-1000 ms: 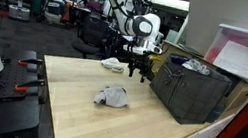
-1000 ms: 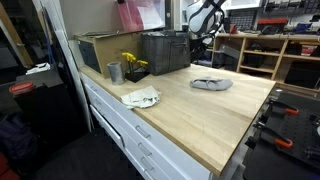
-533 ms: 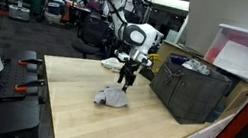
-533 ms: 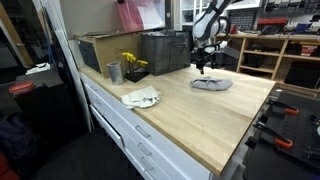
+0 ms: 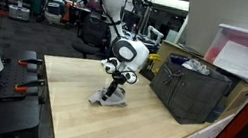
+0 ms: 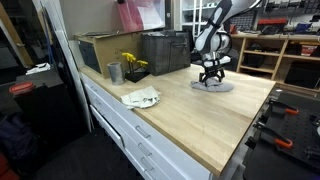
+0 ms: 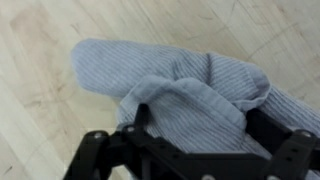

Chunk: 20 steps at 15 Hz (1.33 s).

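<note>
The gripper (image 5: 113, 87) is hanging fingers-down right at the grey cloth (image 5: 109, 100), which is lying crumpled near the centre of the wooden table (image 5: 66, 115) in both exterior views, well apart from the dark crate (image 5: 193, 91) at the frame's right. In the wrist view the jaws are standing wide open, one finger (image 7: 92, 150) at lower left and its partner at lower right, straddling the cloth's folded ridge without clamping it.

Robotics lab w/ wood workbench (image 5: 75, 122), parts shelves (image 6: 275, 55).

gripper (image 5: 112, 89) dropped from bin (image 5: 193, 91) onto cloth (image 7: 190, 95)
</note>
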{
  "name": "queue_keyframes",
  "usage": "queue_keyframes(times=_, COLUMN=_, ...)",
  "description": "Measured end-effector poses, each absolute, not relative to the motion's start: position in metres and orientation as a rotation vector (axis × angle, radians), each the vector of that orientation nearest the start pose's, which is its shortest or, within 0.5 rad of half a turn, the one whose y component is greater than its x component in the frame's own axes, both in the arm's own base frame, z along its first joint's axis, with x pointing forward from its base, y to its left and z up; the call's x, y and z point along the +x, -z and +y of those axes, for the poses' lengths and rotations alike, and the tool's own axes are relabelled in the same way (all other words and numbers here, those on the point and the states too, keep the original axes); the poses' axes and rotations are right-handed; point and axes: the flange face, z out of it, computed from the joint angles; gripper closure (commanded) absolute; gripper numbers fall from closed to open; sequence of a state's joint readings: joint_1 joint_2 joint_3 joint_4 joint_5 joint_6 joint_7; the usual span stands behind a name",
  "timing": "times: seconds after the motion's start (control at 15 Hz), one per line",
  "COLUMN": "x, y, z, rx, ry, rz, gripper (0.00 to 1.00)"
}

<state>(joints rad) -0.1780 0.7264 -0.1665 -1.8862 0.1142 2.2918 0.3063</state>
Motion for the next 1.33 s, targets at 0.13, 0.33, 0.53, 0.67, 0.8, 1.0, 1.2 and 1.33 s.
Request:
queue_keyframes(times=0.13, x=0.548, y=-0.087, z=-0.192, rx=-2.857, ry=-0.527, rz=1.229, gripper=0.0)
queue_keyframes(times=0.33, x=0.541, y=-0.08, z=-0.186, rx=-2.721, ry=-0.579, rz=1.407, gripper=0.0)
queue_keyframes(times=0.53, x=0.538, y=-0.087, z=-0.19, rx=-2.611, ry=-0.568, rz=1.533, gripper=0.0)
queue_keyframes(times=0.67, x=0.534, y=-0.106, z=-0.2, rx=-2.601, ry=-0.52, rz=1.562, gripper=0.0)
queue_keyframes(times=0.8, x=0.525, y=-0.138, z=-0.212, rx=-2.62, ry=-0.446, rz=1.583, gripper=0.0)
queue_keyframes(times=1.0, x=0.508, y=-0.192, z=-0.223, rx=-2.672, ry=-0.353, rz=1.568, gripper=0.0)
queue_keyframes(times=1.2, x=0.494, y=-0.246, z=-0.216, rx=-2.701, ry=-0.261, rz=1.505, gripper=0.0)
queue_keyframes(times=1.33, x=0.487, y=-0.278, z=-0.207, rx=-2.726, ry=-0.204, rz=1.423, gripper=0.0)
